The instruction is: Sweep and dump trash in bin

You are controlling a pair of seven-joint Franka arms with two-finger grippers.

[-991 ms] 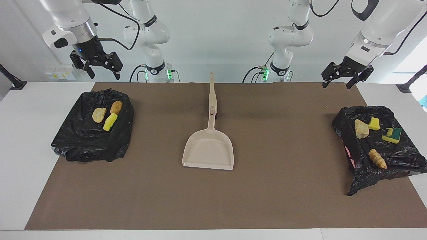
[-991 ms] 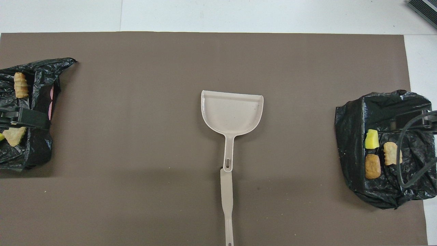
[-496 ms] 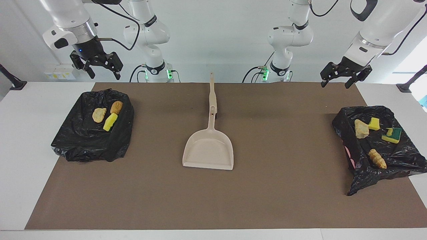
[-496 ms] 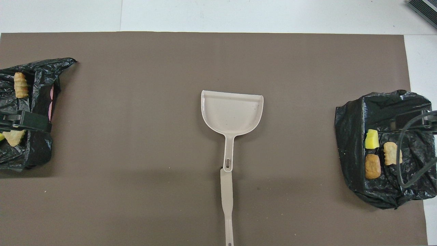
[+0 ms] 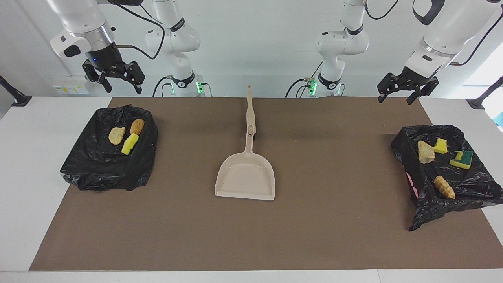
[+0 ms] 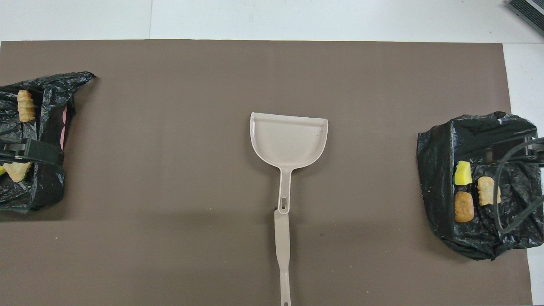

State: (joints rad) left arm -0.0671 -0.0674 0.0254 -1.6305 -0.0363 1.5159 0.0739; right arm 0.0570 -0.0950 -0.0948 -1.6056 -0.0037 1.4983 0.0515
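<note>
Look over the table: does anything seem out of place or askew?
Mostly tidy: the scraps lie in the two bag-lined bins, none on the mat. The bin at the left arm's end looks askew, its liner trailing a loose corner onto the mat.

In the overhead view the bin (image 6: 32,140) at the left arm's end of the brown mat is cut by the picture's edge, and a dark bar of the left arm crosses it, covering part of a pale yellow scrap (image 6: 17,171). The green-backed scraps there fall outside that view. The brush (image 6: 282,259), next to the dustpan handle, runs off the bottom edge, its bristles unseen. Cables overlap the other bin (image 6: 442,170).
</note>
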